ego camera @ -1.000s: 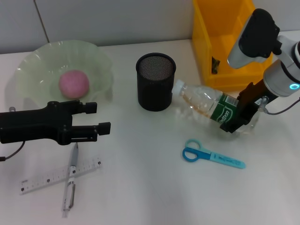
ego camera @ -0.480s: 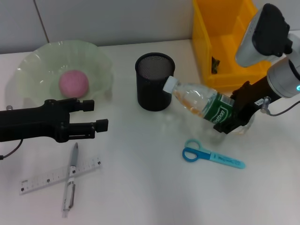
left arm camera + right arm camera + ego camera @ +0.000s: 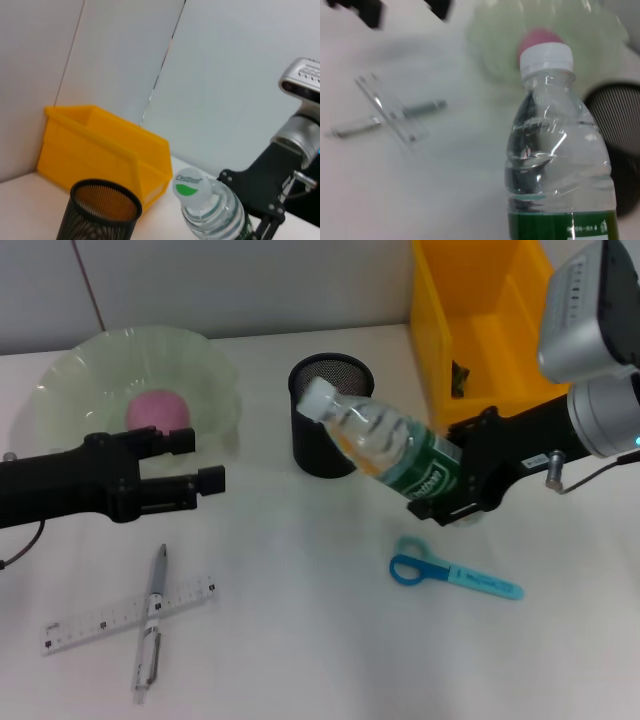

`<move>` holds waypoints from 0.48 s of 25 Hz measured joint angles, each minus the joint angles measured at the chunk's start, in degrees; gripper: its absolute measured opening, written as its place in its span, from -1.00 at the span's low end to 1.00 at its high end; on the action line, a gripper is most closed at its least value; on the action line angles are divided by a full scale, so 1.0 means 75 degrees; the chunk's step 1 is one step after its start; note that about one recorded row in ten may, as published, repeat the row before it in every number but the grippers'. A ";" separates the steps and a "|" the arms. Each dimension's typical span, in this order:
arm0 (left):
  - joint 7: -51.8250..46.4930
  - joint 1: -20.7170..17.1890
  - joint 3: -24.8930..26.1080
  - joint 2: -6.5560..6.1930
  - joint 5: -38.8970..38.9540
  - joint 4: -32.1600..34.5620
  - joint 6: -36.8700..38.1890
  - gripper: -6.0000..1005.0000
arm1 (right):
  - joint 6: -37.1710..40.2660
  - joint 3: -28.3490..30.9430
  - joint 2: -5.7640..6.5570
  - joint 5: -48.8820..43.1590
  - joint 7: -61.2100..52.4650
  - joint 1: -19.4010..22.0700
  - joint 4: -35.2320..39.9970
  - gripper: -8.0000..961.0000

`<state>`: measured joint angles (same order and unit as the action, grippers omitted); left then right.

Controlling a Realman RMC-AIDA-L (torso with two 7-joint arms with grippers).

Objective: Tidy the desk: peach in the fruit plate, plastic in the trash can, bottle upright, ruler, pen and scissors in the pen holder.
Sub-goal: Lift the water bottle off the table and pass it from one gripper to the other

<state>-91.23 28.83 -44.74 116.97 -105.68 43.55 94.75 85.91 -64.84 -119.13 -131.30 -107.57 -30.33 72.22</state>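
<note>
- Two fingers of my left gripper (image 3: 205, 492) stand apart, idle beside the plate (image 3: 70, 380) holding the peach (image 3: 157, 410).
- My right gripper (image 3: 455, 485) clamps the bottle (image 3: 385, 452) low, tilted off the desk (image 3: 300, 640), cap toward the holder (image 3: 328, 410), so it can stand.

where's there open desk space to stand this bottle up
Bare desk lies in front of the pen holder, between the pen and the scissors. Crowded: the right gripper holds the bottle between holder and yellow bin.
</note>
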 joint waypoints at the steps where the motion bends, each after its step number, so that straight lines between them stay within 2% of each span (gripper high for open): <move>1: 0.0000 0.0000 0.0000 0.0000 0.0000 0.0000 0.0000 0.66 | -0.0015 0.0010 -0.0003 0.0229 0.0144 0.0056 -0.0005 0.60; 5: 0.0000 -0.0033 0.0000 -0.0018 0.0150 -0.0026 0.0043 0.66 | -0.0032 0.0053 -0.0010 0.1160 0.0756 0.0280 -0.0130 0.60; 8: 0.0040 -0.0196 0.0001 -0.0030 0.0758 -0.0042 0.0248 0.66 | -0.0060 0.0020 -0.0022 0.1856 0.1279 0.0397 -0.0368 0.59; 12: 0.0040 -0.0196 0.0001 -0.0030 0.0758 -0.0042 0.0248 0.66 | -0.0232 0.0003 -0.0033 0.2851 0.2111 0.0433 -0.1034 0.59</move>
<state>-90.93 27.36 -44.73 116.75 -100.00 43.24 96.61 84.17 -64.82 -119.37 -109.92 -91.74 -27.08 64.47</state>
